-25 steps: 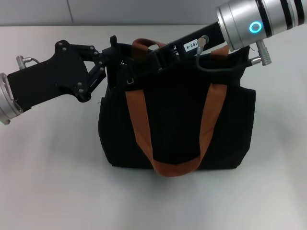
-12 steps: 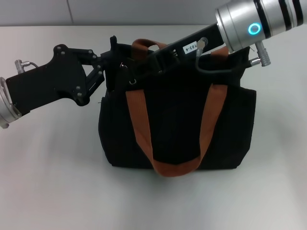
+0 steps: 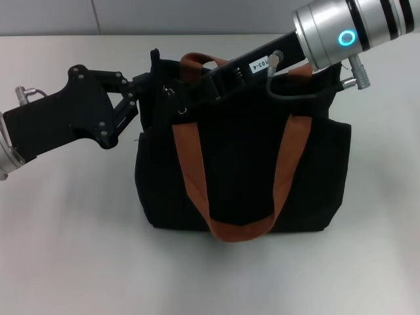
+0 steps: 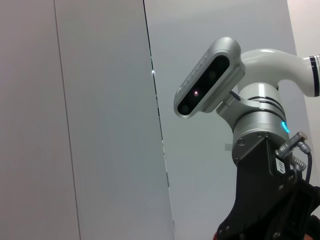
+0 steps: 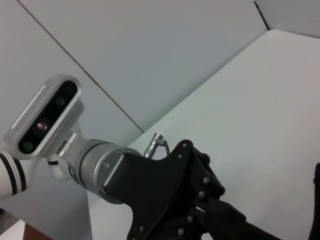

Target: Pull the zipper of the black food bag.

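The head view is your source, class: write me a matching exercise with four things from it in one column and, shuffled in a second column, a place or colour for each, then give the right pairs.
Things:
1. black food bag
2. handles
3. left gripper
4. right gripper

Places or colours:
A. rust-orange
B. reaches the bag's top edge from the robot's right
C. stands in the middle of the white table
D. at the top corner of the bag on the robot's left

Pairs: 1-C, 2-A, 3-D, 4-B
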